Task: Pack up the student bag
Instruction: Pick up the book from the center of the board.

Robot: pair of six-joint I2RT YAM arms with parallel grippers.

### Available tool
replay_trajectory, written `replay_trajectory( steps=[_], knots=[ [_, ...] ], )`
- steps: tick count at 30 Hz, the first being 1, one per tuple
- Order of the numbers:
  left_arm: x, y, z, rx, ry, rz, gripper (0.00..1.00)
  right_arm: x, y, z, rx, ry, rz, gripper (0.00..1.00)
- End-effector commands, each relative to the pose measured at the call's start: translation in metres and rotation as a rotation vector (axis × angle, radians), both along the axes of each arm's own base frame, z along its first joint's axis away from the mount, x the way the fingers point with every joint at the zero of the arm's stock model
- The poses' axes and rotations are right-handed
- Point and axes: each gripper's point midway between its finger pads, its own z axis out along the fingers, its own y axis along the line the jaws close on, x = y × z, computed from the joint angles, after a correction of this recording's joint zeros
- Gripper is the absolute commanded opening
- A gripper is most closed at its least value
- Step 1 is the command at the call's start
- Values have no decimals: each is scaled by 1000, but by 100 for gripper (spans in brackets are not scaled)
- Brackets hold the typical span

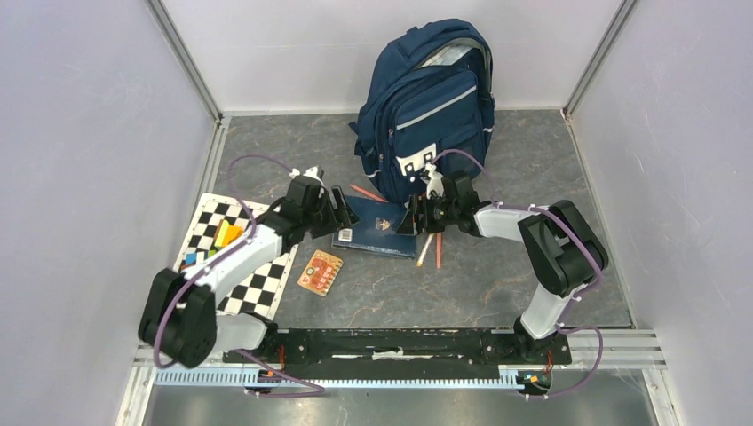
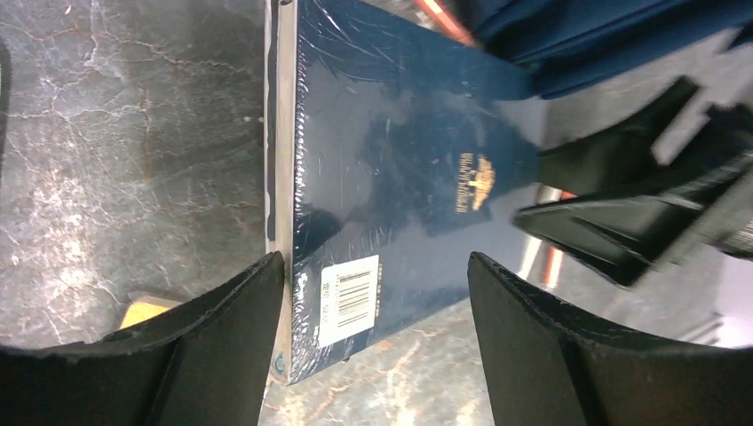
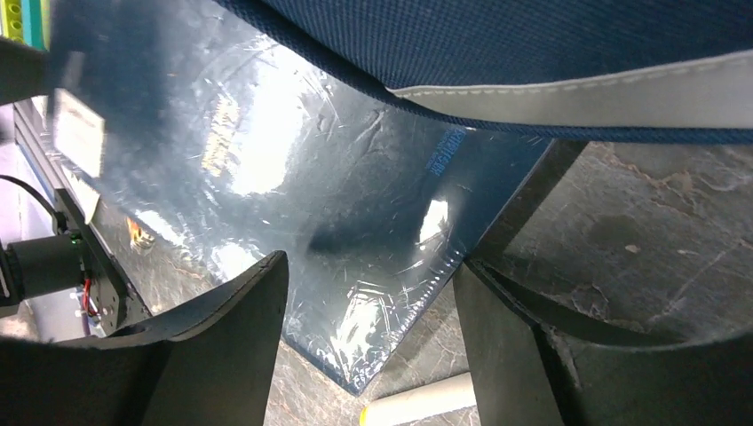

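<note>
1. Black fingers [image 2: 222,346] of the left gripper [image 2: 373,266] fill the bottom of the left wrist view. They are spread wide, and between them lies the barcode corner of a navy shrink-wrapped book [image 2: 391,160]. The left finger stands right at the book's edge; whether it touches cannot be told.
2. The right gripper [image 3: 371,266] is also spread wide. The book's opposite corner points down between its fingers with the right finger right at the book's edge, and a pale pencil [image 3: 417,404] lies just below.
3. The student bag [image 1: 435,98] stands upright at the table's far edge, right of centre, with its back to the wall and its top compartment gaping.
4. The bag's base lies just beyond both grippers. The right gripper is the nearer one, just beside the lower front pocket with the white buckle patch. In the right wrist view, the bag's blue fabric and a grey stripe cross above the book.
5. The book lies on the table between the two grippers.
6. A chessboard [image 1: 257,288] carrying coloured blocks [image 1: 226,234] lies toward the table's left edge, partly under the left arm.
7. An orange card [image 1: 320,272] lies between the chessboard and the book.
</note>
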Motion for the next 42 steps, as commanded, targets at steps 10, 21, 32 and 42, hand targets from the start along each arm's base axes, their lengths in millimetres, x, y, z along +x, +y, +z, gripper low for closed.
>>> replay_trajectory(
  steps=[10,21,32,42],
  knots=[
    [-52,25,54,-134,-30,168,82,-57,25,-37,-151,105,253,70],
    [-63,75,15,82,79,296,100,-60,10,-50,-242,105,220,70],
    [-24,55,-13,-123,60,243,99,-65,6,-51,-246,104,214,77],
    [2,60,-35,-150,9,216,92,-70,5,-49,-230,98,213,77]
  ],
)
